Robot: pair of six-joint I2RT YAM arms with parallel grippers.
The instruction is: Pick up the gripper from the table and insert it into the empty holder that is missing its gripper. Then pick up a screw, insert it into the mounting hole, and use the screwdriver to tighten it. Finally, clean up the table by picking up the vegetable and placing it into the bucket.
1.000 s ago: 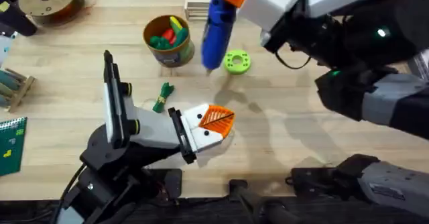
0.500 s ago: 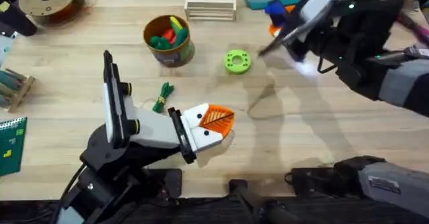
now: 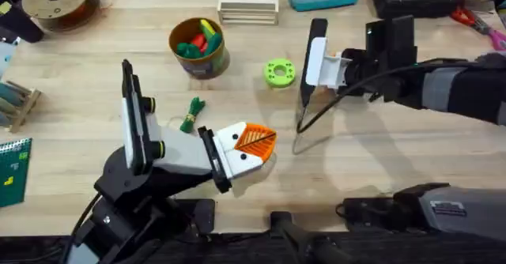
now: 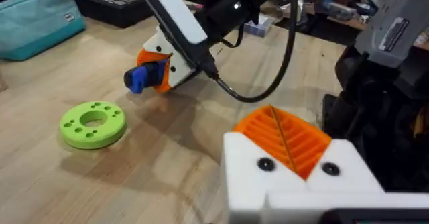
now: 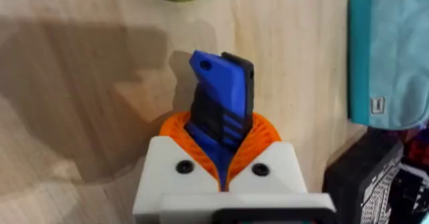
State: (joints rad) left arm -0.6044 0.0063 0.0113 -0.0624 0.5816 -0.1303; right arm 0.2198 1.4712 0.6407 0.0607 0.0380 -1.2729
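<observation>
Blue plastic screwdriver (image 5: 220, 106) is clamped between right gripper (image 5: 221, 158) orange ribbed pads, above light wooden table (image 3: 379, 161). Left gripper (image 3: 254, 143) pads are pressed together, grasping nothing. Blue tool is seen in wrist views, hidden overhead. Green leafy vegetable (image 3: 192, 114) lies near yellow-rimmed bucket (image 3: 198, 47).

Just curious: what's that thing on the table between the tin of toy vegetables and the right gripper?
A green ring disc, seen overhead, between bucket and right gripper.

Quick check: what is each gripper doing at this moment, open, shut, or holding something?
Left gripper: shut, orange pads together, holding nothing.
Right gripper: shut on the blue screwdriver, low over the table.
</observation>
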